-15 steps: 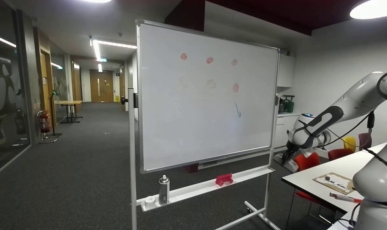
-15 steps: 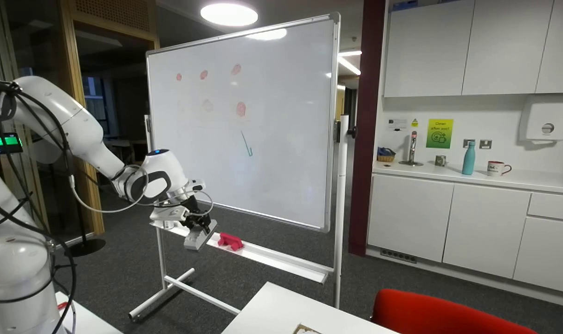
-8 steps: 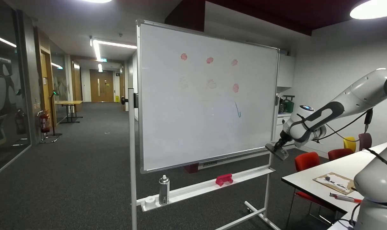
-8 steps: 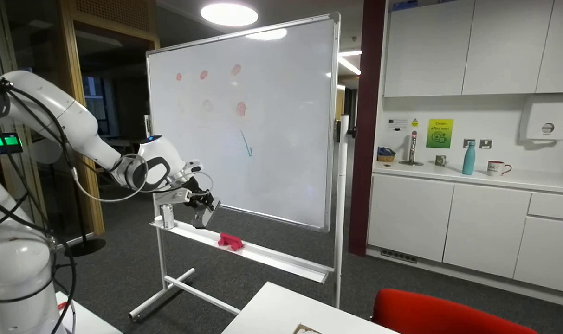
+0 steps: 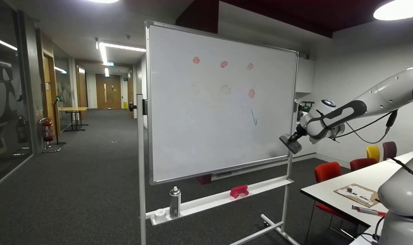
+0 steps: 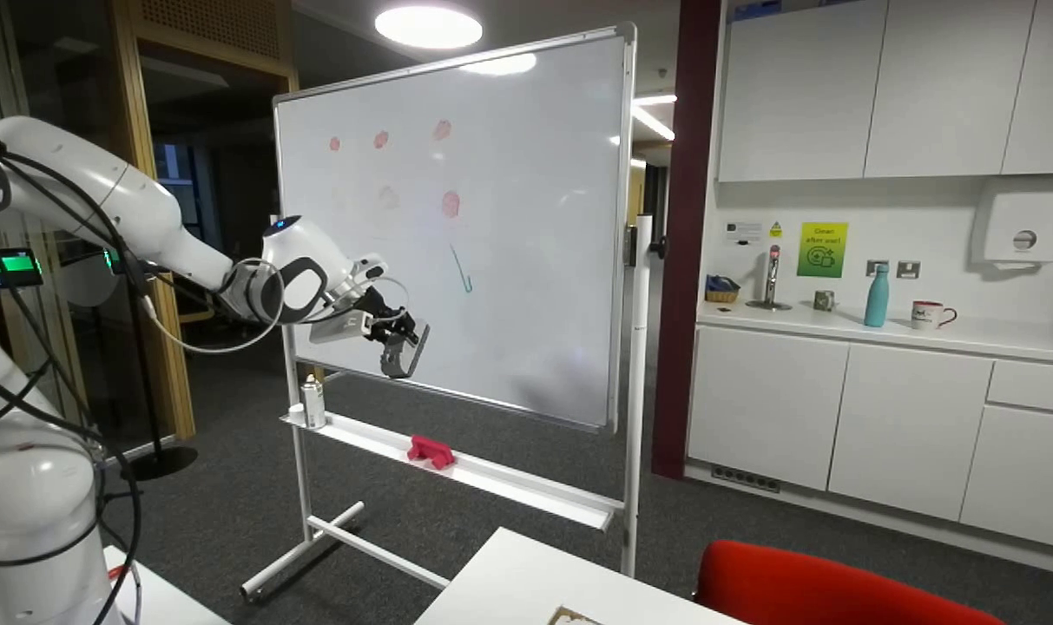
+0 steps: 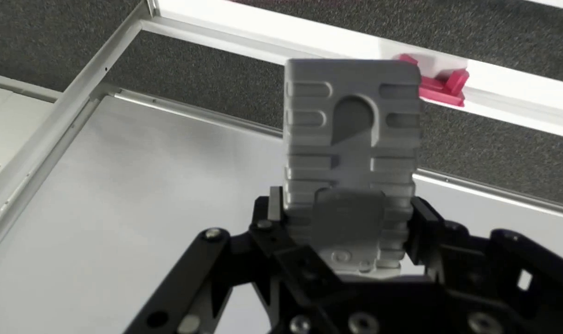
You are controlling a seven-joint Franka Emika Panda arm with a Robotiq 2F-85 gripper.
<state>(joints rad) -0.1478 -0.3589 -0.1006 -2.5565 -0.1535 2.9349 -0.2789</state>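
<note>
- Just before the whiteboard [image 5: 221, 122], near its lower edge, the claw [image 7: 348, 212] grasps one grey ribbed block [image 7: 355, 109], which looks apart from the whiteboard
- Clasped across its two narrow sides, probably for purchase, with the flat far face apparently left uncovered
- At one end of the ledge [image 5: 206, 203] below, one spray can [image 5: 175, 204] stands upright beside one small white cylinder [image 5: 160, 215], likely kept there to be handy
- One red holder [image 5: 239, 191] sits farther along, perhaps a rest for some tool
- Six reddish patches [image 5: 251, 93], two rows of three, two of them faint, plus one blue-green stroke [image 5: 253, 117]
</note>
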